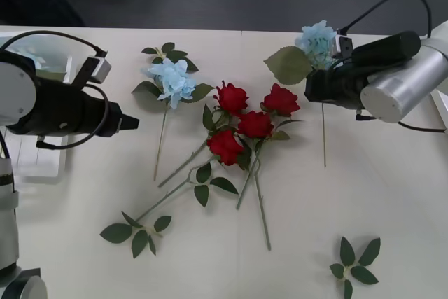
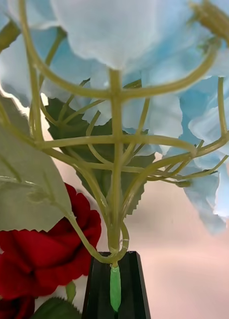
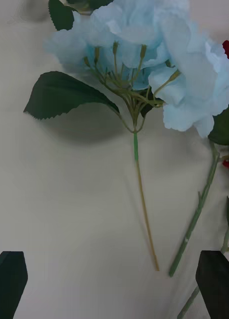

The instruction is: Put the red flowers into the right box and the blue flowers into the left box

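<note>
Four red flowers (image 1: 241, 122) lie bunched at the table's middle, stems crossing toward the front. One of the blue flowers (image 1: 171, 80) lies left of them; in the left wrist view this blue flower (image 3: 144, 55) and its thin stem (image 3: 144, 214) lie beyond my open left gripper (image 3: 113, 281). That left gripper (image 1: 133, 124) hovers just left of the stem. My right gripper (image 1: 313, 89) holds a second blue flower (image 1: 318, 41) above the table, its stem hanging down. The black fingers (image 2: 97, 294) are shut on that stem (image 2: 114, 286). The left box (image 1: 42, 166) sits under my left arm. The right box (image 1: 442, 106) shows only its edge.
Loose green leaf sprigs lie at the front left (image 1: 136, 232), the front right (image 1: 353, 264) and the back (image 1: 168, 52). A rose stem (image 3: 196, 219) runs close beside the blue flower's stem. Bare table stretches between the roses and the right box.
</note>
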`<control>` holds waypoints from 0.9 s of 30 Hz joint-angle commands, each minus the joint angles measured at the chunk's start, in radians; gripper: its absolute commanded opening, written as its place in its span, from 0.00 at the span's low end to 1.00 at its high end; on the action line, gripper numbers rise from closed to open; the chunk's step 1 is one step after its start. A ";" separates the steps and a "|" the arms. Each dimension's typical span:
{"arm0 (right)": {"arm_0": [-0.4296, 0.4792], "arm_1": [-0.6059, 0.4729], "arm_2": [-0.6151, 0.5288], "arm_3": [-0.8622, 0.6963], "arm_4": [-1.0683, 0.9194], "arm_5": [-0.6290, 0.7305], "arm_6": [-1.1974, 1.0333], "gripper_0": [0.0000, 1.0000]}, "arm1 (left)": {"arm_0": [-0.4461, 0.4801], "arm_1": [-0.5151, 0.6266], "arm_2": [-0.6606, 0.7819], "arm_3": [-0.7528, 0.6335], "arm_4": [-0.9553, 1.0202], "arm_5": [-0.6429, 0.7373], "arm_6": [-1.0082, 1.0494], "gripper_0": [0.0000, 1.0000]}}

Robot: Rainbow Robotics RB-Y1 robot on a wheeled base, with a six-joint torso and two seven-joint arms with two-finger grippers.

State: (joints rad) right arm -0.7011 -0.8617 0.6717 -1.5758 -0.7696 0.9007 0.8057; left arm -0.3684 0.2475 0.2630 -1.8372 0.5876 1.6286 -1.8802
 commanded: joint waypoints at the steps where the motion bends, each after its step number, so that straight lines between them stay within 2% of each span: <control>1: 0.012 -0.040 -0.072 -0.109 0.000 0.052 -0.020 0.00 | -0.076 -0.010 -0.016 0.084 -0.037 -0.042 0.001 1.00; 10: 0.078 -0.068 -0.178 -0.274 -0.005 0.192 0.010 0.00 | -0.150 -0.014 -0.076 0.283 -0.049 -0.214 0.000 1.00; 14: 0.134 -0.069 -0.273 -0.380 -0.025 0.248 0.089 0.00 | -0.176 -0.014 -0.111 0.368 -0.051 -0.283 -0.004 1.00; 22: 0.226 -0.065 -0.434 -0.547 -0.120 0.297 0.259 0.00 | -0.205 -0.014 -0.180 0.469 -0.060 -0.385 -0.005 1.00; 27: 0.276 -0.049 -0.492 -0.618 -0.145 0.296 0.386 0.00 | -0.213 -0.042 -0.200 0.497 -0.084 -0.431 -0.004 1.00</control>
State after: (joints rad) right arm -0.4367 -0.8961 0.2041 -2.1348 -0.9056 1.2042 1.0855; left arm -0.5402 0.2226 0.0609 -1.3352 0.5201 1.2185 -1.8802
